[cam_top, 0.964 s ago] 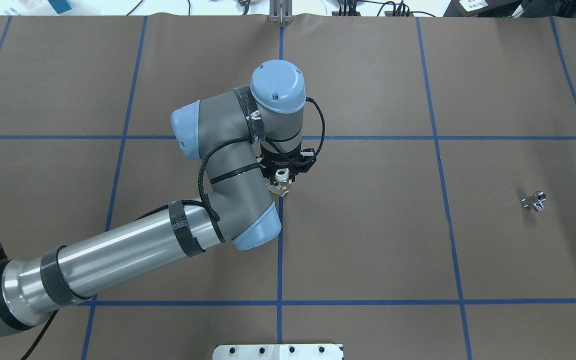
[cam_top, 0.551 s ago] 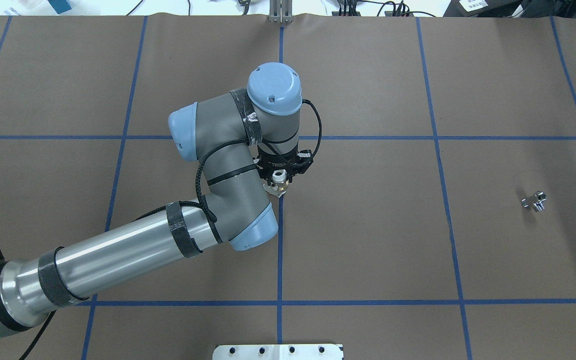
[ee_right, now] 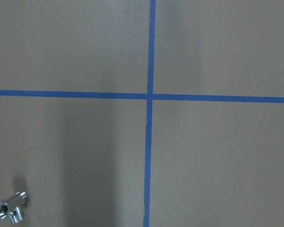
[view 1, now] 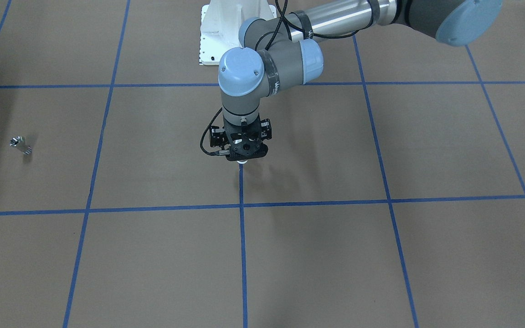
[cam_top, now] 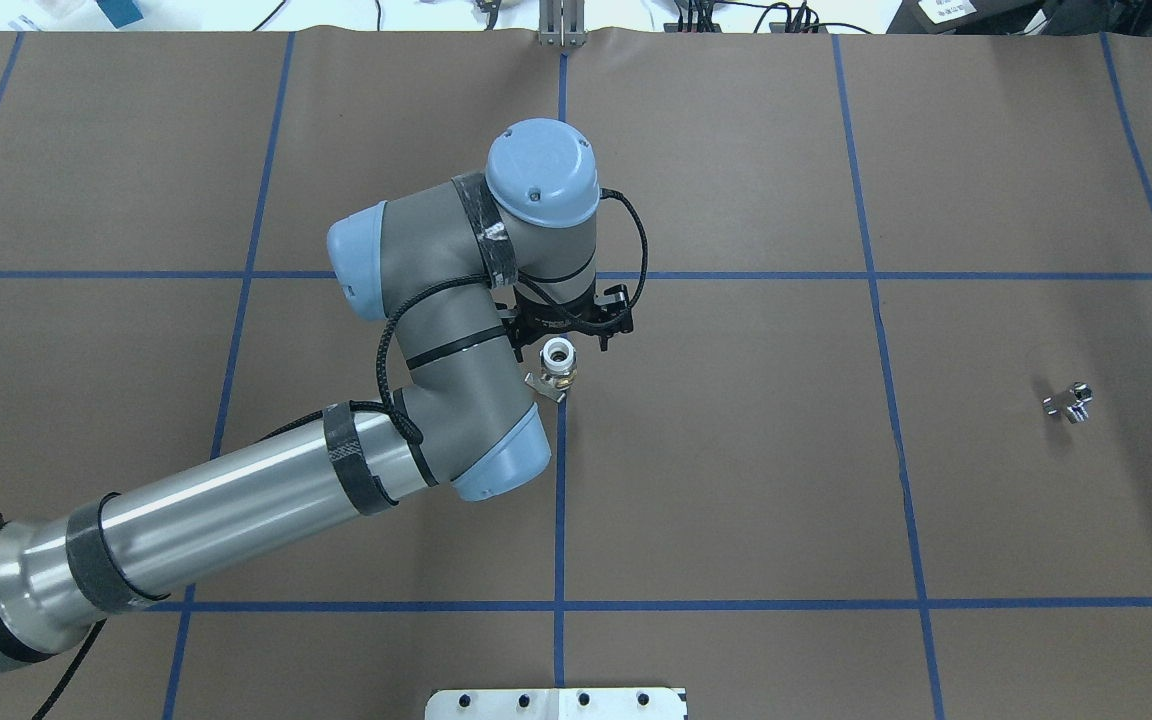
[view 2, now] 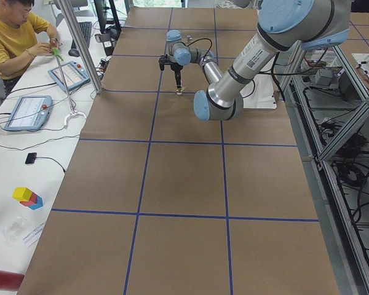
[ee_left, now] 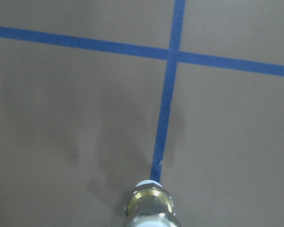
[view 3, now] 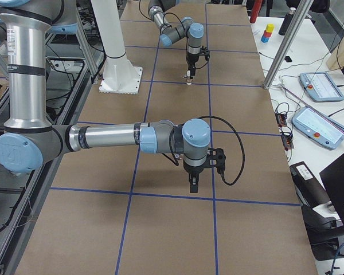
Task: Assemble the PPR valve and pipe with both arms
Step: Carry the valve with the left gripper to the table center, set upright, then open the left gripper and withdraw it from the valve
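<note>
The PPR valve (cam_top: 558,362) was upright, long axis vertical, its open white end pointing up and the other down at the table (cam_top: 736,480), over the blue tape line (cam_top: 559,500) near the middle. The left end effector (cam_top: 566,330) hung over it; it no longer pinched the valve and was spreading open. Against a second earlier, the left arm (cam_top: 236,520) had shifted its wrist away and leftward in the overhead view, leaving the white rim clear of the black body; the valve had hardly moved. It showed white ends, a brass band and a grey lever (cam_top: 540,384). The pipe (cam_top: 1069,402) lay well off to the robot's right; whether the right end effector (view 3: 193,184) was spread we could not tell
</note>
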Robot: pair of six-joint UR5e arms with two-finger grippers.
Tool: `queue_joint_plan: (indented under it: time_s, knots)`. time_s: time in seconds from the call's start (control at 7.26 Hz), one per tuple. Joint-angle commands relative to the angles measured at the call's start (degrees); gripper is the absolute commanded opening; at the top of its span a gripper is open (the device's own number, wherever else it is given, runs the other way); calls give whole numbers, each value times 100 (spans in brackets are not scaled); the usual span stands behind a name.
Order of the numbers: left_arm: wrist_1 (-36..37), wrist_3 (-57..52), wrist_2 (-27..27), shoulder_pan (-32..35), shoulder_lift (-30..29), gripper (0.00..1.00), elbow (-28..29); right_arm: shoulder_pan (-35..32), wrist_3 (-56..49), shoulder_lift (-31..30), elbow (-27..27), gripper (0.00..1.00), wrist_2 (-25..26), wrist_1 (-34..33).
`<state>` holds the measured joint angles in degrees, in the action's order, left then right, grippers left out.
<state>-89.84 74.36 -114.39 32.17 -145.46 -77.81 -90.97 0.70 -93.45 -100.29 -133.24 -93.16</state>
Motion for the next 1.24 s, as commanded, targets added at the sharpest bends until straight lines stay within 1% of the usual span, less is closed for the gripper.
queue_joint_plan:
  time_s: [0.0, 0.14, 0.28, 0.41, 0.55, 0.69, 0.96, 1.1]
  knots:
    - [63, -218, -57, 174, 776, 100, -1175, 9, 0, 2, 1, 100, 0, -9]
    - [229, -768, -240, 349, 1487, 100, -2167, 9, 9, 2, -8, 100, 0, -9]
    - [691, -1340, -451, 586, 1947, 100, -2916, 26, 35, 2, -43, 100, -9, 9]
    - [800, -2250, -462, 684, 2560, 100, -3594, 200, 35, 2, -113, 100, -131, 87]
    - [793, -2686, -488, 877, 3080, 100, -3940, 455, 114, 2, -157, 100, -193, 227]
    - [793, -3343, -766, 1235, 3494, 100, -4144, 866, 697, 2, -218, 100, -176, 611]
    - [775, -5333, -1766, 2454, 4373, 100, -4199, 1499, 2409, -50, -236, 100, -150, 1778]
    - [775, -6049, -2119, 2869, 4673, 100, -4146, 1929, 3200, -50, -236, 100, -28, 2150]
